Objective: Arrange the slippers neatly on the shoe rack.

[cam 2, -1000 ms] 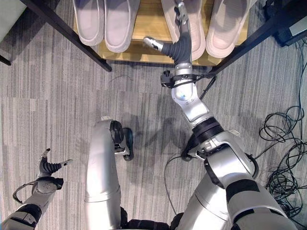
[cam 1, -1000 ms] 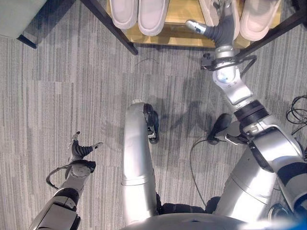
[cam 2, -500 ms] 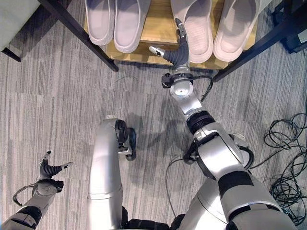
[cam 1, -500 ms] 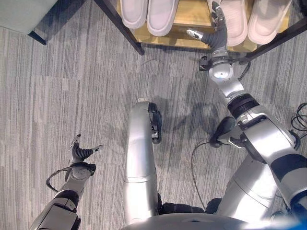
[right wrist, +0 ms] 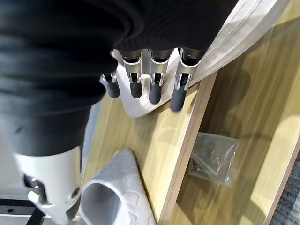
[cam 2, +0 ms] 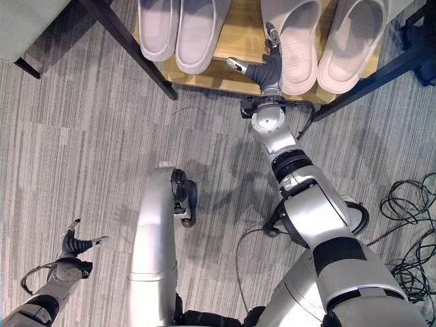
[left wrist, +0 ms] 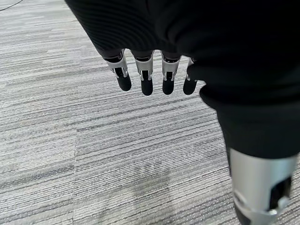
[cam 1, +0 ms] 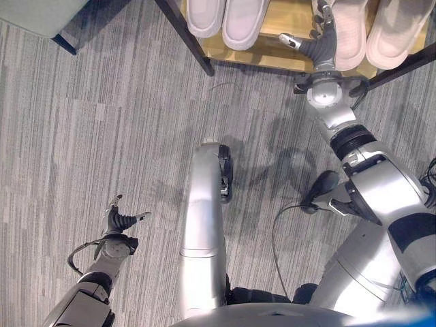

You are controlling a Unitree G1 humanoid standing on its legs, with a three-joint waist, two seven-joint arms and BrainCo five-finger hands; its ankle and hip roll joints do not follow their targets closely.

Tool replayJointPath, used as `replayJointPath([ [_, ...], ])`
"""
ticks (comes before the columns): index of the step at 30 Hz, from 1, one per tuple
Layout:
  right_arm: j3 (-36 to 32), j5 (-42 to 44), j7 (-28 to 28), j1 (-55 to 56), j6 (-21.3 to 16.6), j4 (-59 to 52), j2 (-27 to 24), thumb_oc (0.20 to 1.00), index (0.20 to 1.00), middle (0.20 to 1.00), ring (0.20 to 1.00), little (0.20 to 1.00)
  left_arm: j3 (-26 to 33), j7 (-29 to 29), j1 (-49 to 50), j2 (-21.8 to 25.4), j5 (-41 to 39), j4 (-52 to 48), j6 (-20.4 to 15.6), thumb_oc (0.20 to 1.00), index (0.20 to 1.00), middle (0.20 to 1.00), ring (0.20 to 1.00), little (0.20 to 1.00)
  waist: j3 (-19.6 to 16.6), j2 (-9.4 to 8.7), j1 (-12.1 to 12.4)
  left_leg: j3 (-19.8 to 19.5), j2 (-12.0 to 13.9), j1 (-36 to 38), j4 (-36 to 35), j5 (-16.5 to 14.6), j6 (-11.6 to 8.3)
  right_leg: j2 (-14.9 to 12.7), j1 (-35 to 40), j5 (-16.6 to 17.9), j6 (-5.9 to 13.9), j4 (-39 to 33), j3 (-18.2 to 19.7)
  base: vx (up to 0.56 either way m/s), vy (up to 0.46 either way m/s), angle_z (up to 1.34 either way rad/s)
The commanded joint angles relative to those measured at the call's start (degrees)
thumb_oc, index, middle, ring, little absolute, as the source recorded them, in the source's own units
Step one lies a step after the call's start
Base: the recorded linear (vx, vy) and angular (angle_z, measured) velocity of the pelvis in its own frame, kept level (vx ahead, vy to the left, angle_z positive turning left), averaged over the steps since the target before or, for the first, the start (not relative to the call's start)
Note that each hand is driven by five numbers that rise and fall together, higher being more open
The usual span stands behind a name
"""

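Four pale slippers (cam 2: 298, 48) lie on the wooden shoe rack (cam 2: 225, 68), long axes pointing away from the robot. The right hand (cam 2: 267, 67), fingers extended, rests beside the third slipper's heel; the left hand (cam 2: 73, 244) hangs open, well apart.

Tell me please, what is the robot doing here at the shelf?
The robot is arranging pale slippers on a wooden shoe rack. Four slippers lie on the shelf as two pairs. Its right hand reaches to the rack, open, its fingers straight beside the inner slipper of the right pair; it grips nothing. The left pair lies side by side, apart from the hand. The left hand hangs open over the grey carpet, holding nothing.
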Motion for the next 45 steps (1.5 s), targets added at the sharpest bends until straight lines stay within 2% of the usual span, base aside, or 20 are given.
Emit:
replayJointPath([
  [1, -0.42, 1.57, -1.27, -4.49, -1.98, 0.87, -1.69, 1.000, 1.000, 1.000, 1.000, 1.000, -2.78, 0.00, 2.66, 3.46, -1.14, 4.28, -0.12, 1.000, 1.000, 1.000, 1.000, 1.000, -1.49, 3.08, 1.25, -1.62, -1.11, 1.02, -5.22, -3.54, -1.54, 1.05, -2.54, 1.42, 4.68, -5.56, 4.13, 0.00, 0.000, 0.00],
  [10, -3.51, 2.94, -3.90, -2.33, -2.62, 0.73, -4.70, 1.000, 1.000, 1.000, 1.000, 1.000, -2.57, -0.20, 2.73, 3.01, -2.31, 5.10, 0.48, 1.000, 1.000, 1.000, 1.000, 1.000, -1.49, 2.51, 0.53, -0.82, -0.88, 1.02, -4.51, -4.11, -1.69, 1.15, -2.54, 1.18, 4.70, -4.70, 5.08, 0.00, 0.006, 0.01],
  [18, -3.49, 1.00, -5.23, -1.62, -2.33, 0.36, -5.33, 1.000, 1.000, 1.000, 1.000, 1.000, -2.59, -0.18, 2.79, 2.52, -2.77, 4.95, 0.35, 1.000, 1.000, 1.000, 1.000, 1.000, -1.49, 2.52, -0.07, -0.85, -0.82, 1.02, -3.80, -4.38, -1.73, 1.27, -2.54, 0.98, 4.54, -4.47, 5.13, 0.00, 0.016, -0.02],
  [21, -3.84, 1.87, -5.58, -1.03, -3.71, -2.38, -5.03, 1.000, 1.000, 1.000, 1.000, 1.000, -2.26, -0.06, 2.19, 2.87, -2.77, 4.85, 0.45, 1.000, 1.000, 1.000, 1.000, 1.000, -1.49, 2.32, -0.18, -0.71, -0.82, 1.02, -3.72, -4.35, -1.69, 1.27, -2.54, 0.97, 4.65, -4.33, 5.36, 0.00, 0.000, 0.00],
  [24, -4.73, 3.33, -5.97, 0.37, -6.91, -12.24, -4.92, 1.000, 1.000, 1.000, 1.000, 1.000, -0.97, 0.68, 1.87, 2.93, -2.75, 4.72, 0.63, 1.000, 1.000, 1.000, 1.000, 1.000, -1.49, 1.17, -0.57, -0.29, -0.73, 1.02, -4.21, -4.27, -1.72, 1.36, -2.54, 1.33, 4.96, -4.33, 6.08, 0.00, 0.000, 0.00],
  [26, -6.28, 0.83, -7.30, 4.12, -8.46, -23.86, -5.37, 1.000, 1.000, 1.000, 1.000, 1.000, 0.85, 1.99, 1.62, 1.82, -1.64, 4.39, 0.97, 1.000, 1.000, 1.000, 1.000, 1.000, -1.49, -0.38, -1.58, -0.01, -0.64, 1.02, -4.28, -4.40, -1.91, 1.58, -2.54, 1.51, 5.23, -4.46, 6.51, 0.00, 0.000, 0.00],
  [30, -9.75, -1.52, -8.47, 8.01, -10.97, -33.60, -6.03, 1.000, 1.000, 1.000, 1.000, 1.000, 1.86, 3.42, 1.56, 1.06, 0.21, 3.59, 0.81, 1.000, 1.000, 1.000, 1.000, 1.000, -1.49, -1.03, -2.22, -0.25, -0.33, 1.02, -3.54, -4.70, -1.99, 2.12, -2.54, 1.43, 5.21, -4.28, 6.62, 0.00, 0.007, -0.02],
  [32, -8.86, 2.44, -6.20, 6.10, -10.42, -29.38, -5.07, 1.000, 1.000, 1.000, 1.000, 1.000, 0.87, 3.08, 1.27, 1.81, 0.23, 3.31, 0.66, 1.000, 1.000, 1.000, 1.000, 1.000, -1.49, -0.71, -1.78, -0.43, -0.47, 1.02, -3.33, -4.78, -2.02, 2.03, -2.54, 1.38, 5.21, -4.23, 6.76, 0.00, 0.009, -0.10],
  [34, -5.57, 4.71, -4.84, 0.59, -8.33, -17.82, -3.07, 1.000, 1.000, 1.000, 1.000, 1.000, -1.29, 2.53, 1.07, 2.38, -0.01, 3.55, 0.25, 1.000, 1.000, 1.000, 1.000, 1.000, -1.49, -0.34, -1.04, -0.41, -0.69, 1.02, -3.55, -4.55, -2.07, 1.86, -2.54, 1.61, 5.18, -4.26, 7.00, -0.01, 0.009, -0.05],
  [37, -2.91, 8.40, -2.14, -4.13, -6.24, -6.87, -2.66, 1.000, 1.000, 1.000, 1.000, 1.000, -3.02, 0.79, 0.65, 4.18, -1.44, 4.49, 0.00, 1.000, 1.000, 1.000, 1.000, 1.000, -1.49, 0.00, 0.03, -0.23, -0.94, 1.02, -3.73, -4.42, -1.93, 1.62, -2.54, 1.98, 5.39, -4.19, 7.44, 0.01, -0.006, 0.09],
  [45, -3.47, 8.73, -2.23, -4.21, -5.35, -3.56, -2.51, 1.000, 1.000, 1.000, 1.000, 1.000, -3.35, -0.36, 0.39, 3.98, -1.96, 5.46, 0.87, 1.000, 1.000, 1.000, 1.000, 1.000, -1.49, -0.90, 0.15, 1.01, -1.00, 1.02, -4.00, -4.24, -1.86, 1.74, -2.54, 2.62, 5.82, -4.00, 8.80, 0.01, 0.002, 0.09],
])
